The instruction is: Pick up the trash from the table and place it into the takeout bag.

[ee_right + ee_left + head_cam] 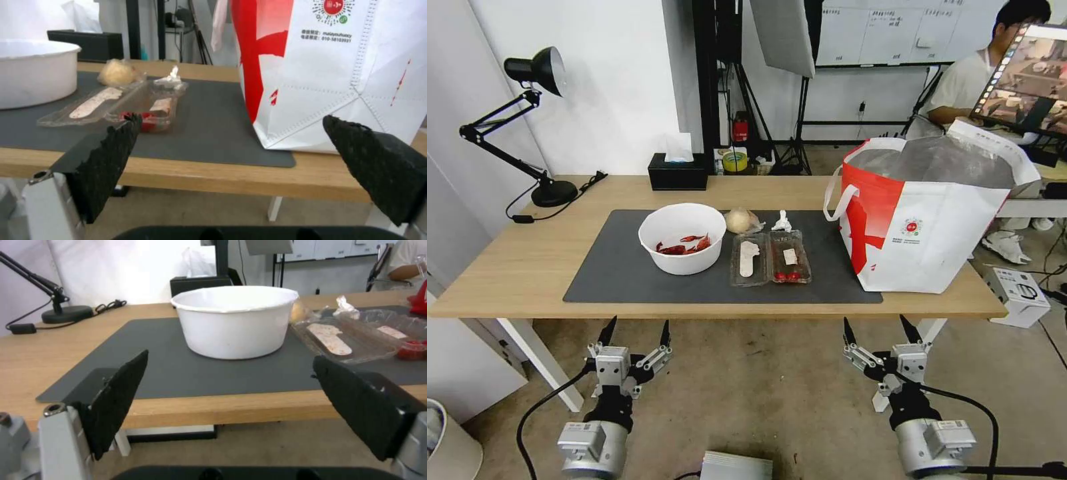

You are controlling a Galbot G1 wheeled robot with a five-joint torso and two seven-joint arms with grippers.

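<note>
A black lamp [534,120] stands on the far left corner of the desk [507,267], its cord trailing along the wood. The left gripper [634,332] is held just in front of the desk's near edge, higher than the desk top, over the floor, fingers spread apart and holding nothing; from its wrist view it faces the bowl across the mat's front edge. A dark grey mat [620,273] covers the middle of the desk. On its left half sits the white bowl [682,238] with red scraps inside. Behind it, off the mat at the desk's back edge, is a black tissue box [678,172]. Just right of the bowl, at the mat's rear, lies the beige wrapped ball [739,219], and near that the small white paper wad [782,222]. In front of them rests the clear two-part tray [770,257], with red bits in its right half. The right gripper [882,330] is also held in front of the desk edge, higher than the desk top, fingers apart and empty. At the right end of the desk stands the white-and-red takeout bag [927,227], upright, mouth open, its near corner on the mat.
</note>
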